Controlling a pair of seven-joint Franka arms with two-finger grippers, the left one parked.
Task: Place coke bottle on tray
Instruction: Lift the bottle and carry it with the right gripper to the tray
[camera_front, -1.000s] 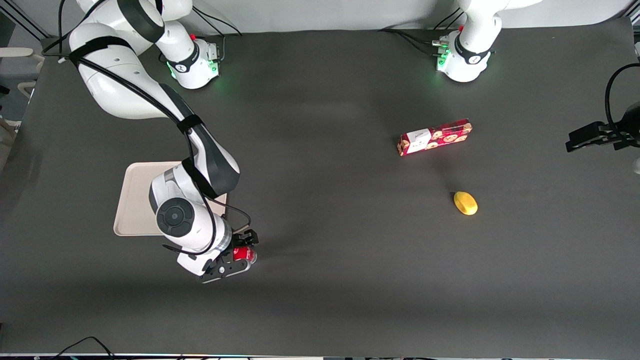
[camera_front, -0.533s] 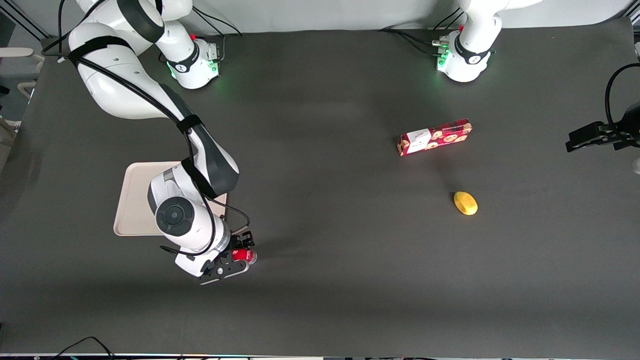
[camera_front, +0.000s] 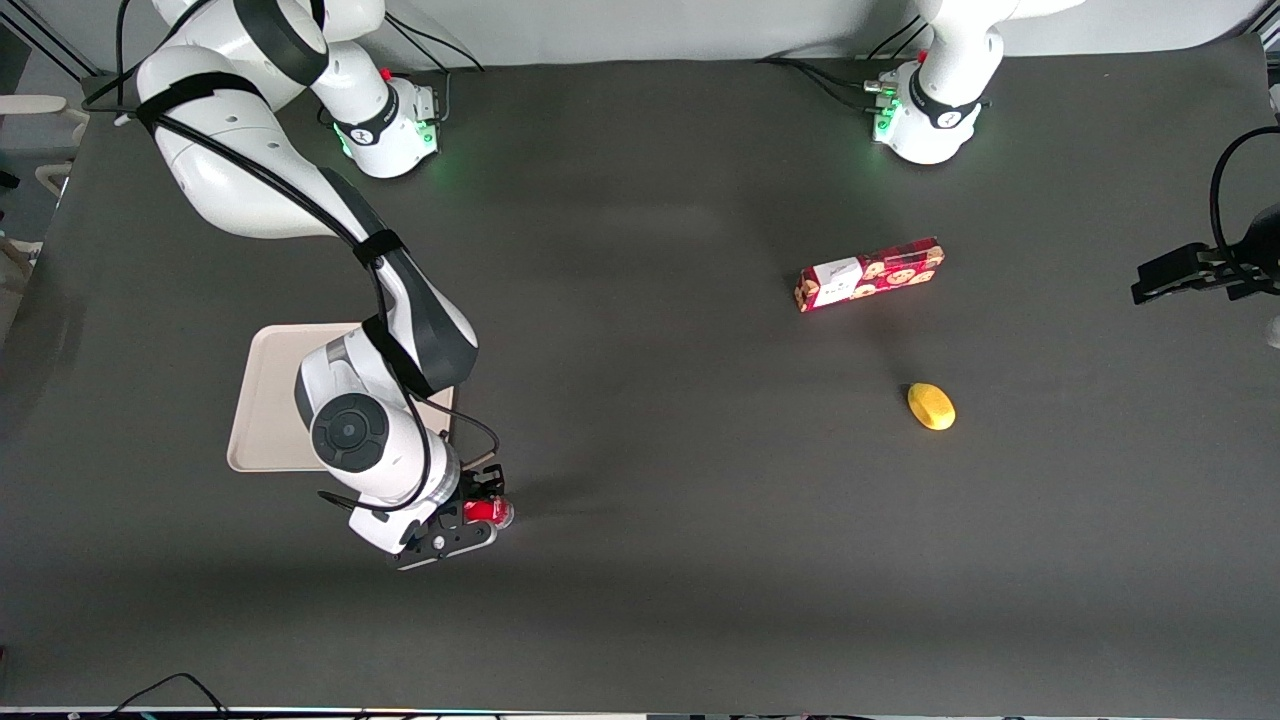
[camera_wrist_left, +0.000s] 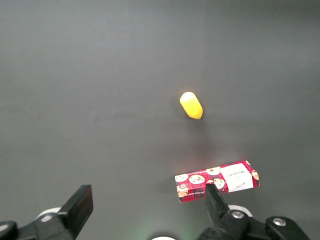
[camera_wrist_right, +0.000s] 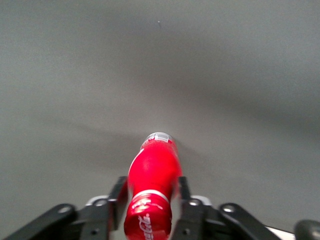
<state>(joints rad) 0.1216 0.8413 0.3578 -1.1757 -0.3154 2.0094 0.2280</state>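
Note:
The coke bottle (camera_front: 490, 511) is a small red bottle with a clear base, standing on the dark table just nearer to the front camera than the tray's corner. My right gripper (camera_front: 484, 512) is around it, a finger on each side. In the right wrist view the bottle (camera_wrist_right: 154, 175) fills the gap between the two black fingers (camera_wrist_right: 120, 192), which are closing on its sides; the gripper (camera_wrist_right: 152, 184) is not yet shut on it. The beige tray (camera_front: 262, 400) lies beside it, partly hidden under my arm.
A long red cookie box (camera_front: 868, 274) and a yellow oval fruit (camera_front: 931, 406) lie toward the parked arm's end of the table; both also show in the left wrist view, the box (camera_wrist_left: 216, 181) and the fruit (camera_wrist_left: 191, 105).
My gripper and the bottle have hardly moved. The tray, box and fruit have not moved.

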